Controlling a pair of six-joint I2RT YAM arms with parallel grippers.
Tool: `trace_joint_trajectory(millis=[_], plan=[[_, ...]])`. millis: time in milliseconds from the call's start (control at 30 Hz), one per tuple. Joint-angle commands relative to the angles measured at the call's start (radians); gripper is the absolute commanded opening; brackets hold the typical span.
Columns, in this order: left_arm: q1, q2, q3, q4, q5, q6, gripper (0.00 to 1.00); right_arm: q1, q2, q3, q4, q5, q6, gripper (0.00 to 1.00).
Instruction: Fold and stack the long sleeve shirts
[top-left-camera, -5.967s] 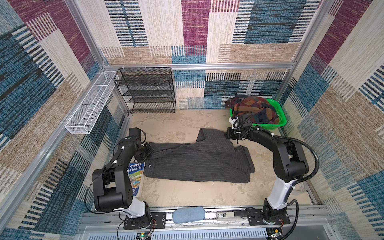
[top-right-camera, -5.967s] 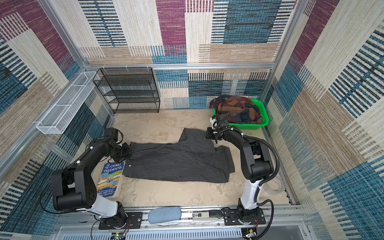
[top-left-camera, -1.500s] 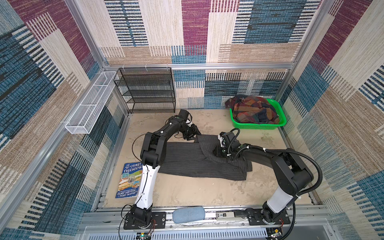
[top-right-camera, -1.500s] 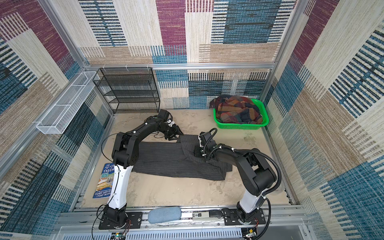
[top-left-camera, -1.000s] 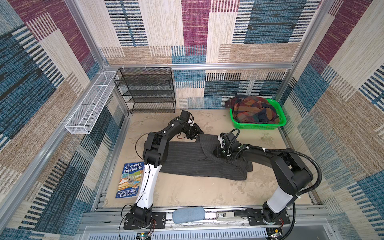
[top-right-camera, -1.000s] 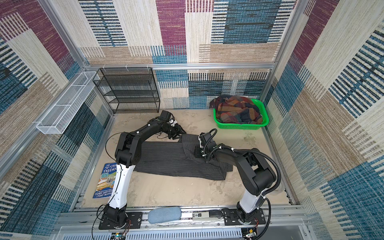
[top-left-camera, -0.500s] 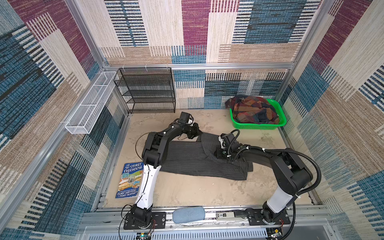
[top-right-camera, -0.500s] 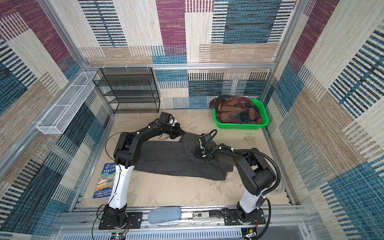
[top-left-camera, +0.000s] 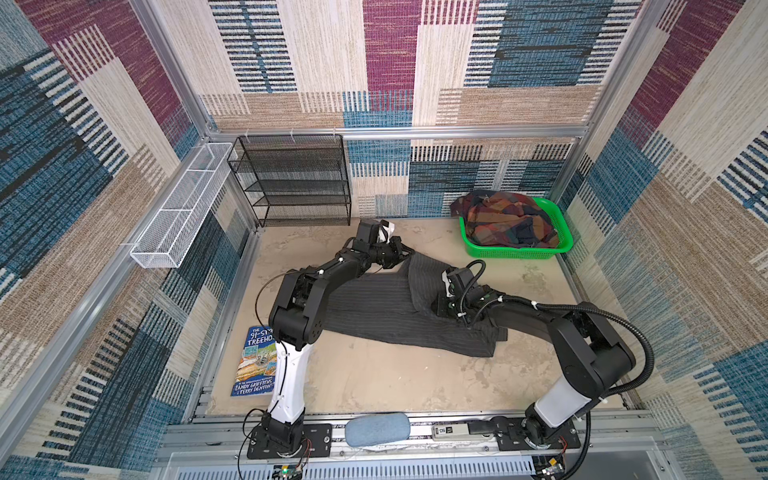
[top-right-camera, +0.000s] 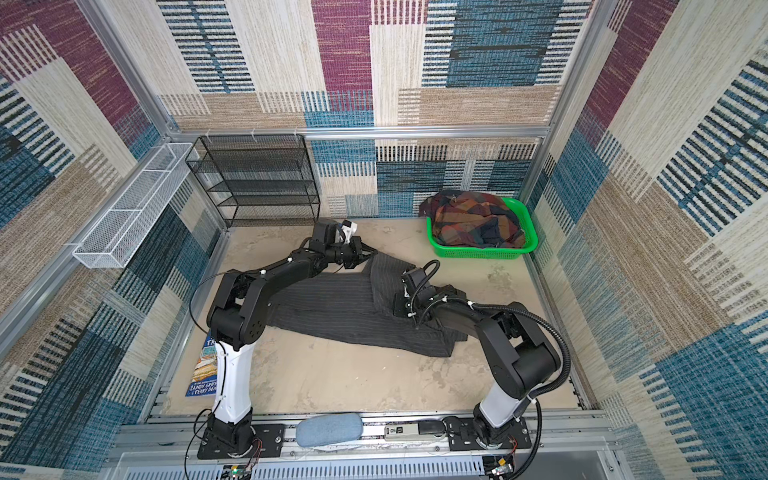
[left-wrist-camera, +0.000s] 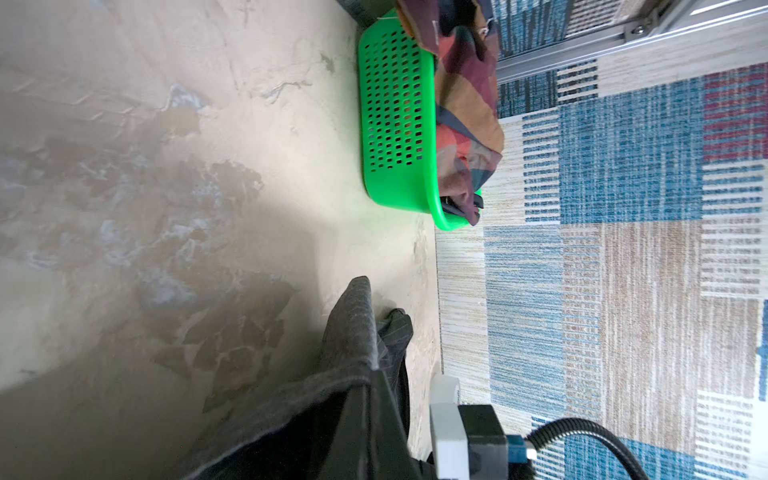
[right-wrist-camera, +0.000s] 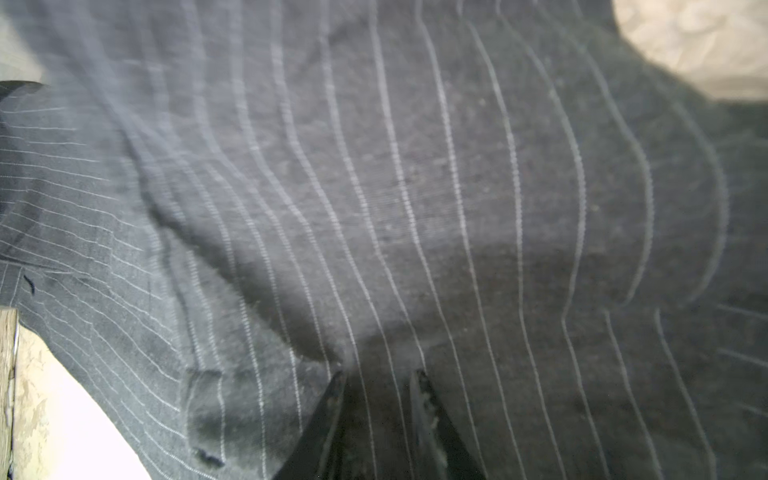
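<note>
Pinching the far corner of the pinstriped shirt, the left gripper should carry it over low and slow. Whether the right gripper pins or grips cloth, I cannot tell

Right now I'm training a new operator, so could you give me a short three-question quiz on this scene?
1. True or false: the plaid shirt lies in the basket.
2. Pick one. The left gripper is: A open; B shut on the grey shirt; C shut on the plaid shirt.
3. Short answer: in both top views, which printed thing lies flat to the left of the grey shirt?

Key: 1 true; 2 B; 3 the book.
</note>
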Motion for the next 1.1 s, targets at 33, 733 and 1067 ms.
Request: trace_joint_trajectory(millis=[33, 733, 1067], plan=[[-0.018, -0.054, -0.026, 0.097, 0.027, 0.078, 0.00, 0.000, -0.020, -0.014, 0.022, 0.037, 0.032, 0.30], [-0.036, -0.176, -0.213, -0.050, -0.083, 0.156, 0.18, -0.001, -0.028, -0.048, -0.031, 0.087, 0.050, 0.31], [-0.013, -0.282, -0.298, -0.220, -0.117, 0.233, 0.05, -0.001, -0.093, -0.037, -0.097, 0.129, 0.058, 0.35]])
